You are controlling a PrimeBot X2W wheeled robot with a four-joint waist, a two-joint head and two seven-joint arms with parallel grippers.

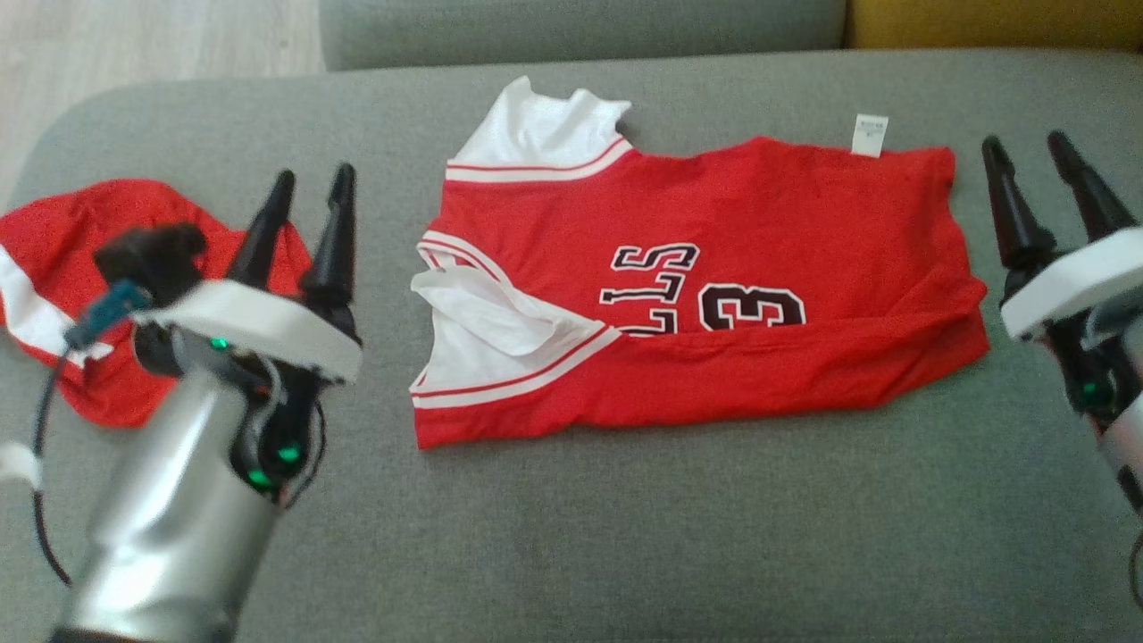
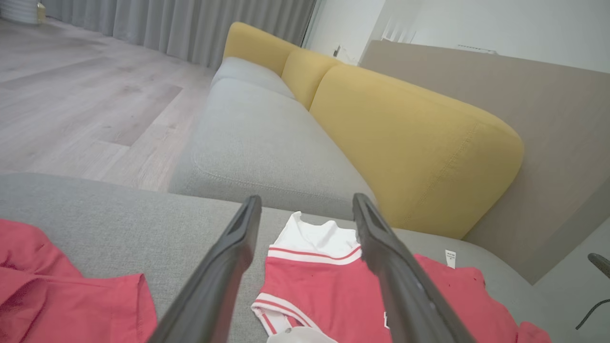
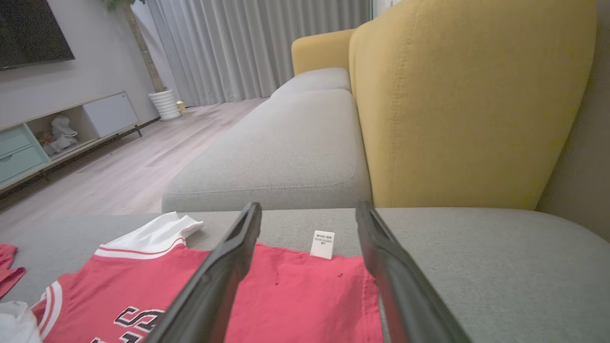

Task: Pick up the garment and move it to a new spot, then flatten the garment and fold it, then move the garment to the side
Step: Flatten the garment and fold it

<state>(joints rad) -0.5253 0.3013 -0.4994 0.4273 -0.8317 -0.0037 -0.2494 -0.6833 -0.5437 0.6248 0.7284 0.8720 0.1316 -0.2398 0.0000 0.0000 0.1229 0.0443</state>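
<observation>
A red jersey, the garment, lies folded on the grey sofa seat, its white sleeves at the left and a white tag at its far edge. Black letters and a number show on its front. My left gripper hovers open to the garment's left, holding nothing. My right gripper hovers open just past the garment's right edge, also holding nothing. The left wrist view shows the garment between and below my fingers. The right wrist view shows the garment and its tag.
A second red and white garment lies crumpled at the seat's left end, partly behind my left arm. Yellow back cushions run along the right side of the sofa's far section. Wooden floor lies past the seat's left end.
</observation>
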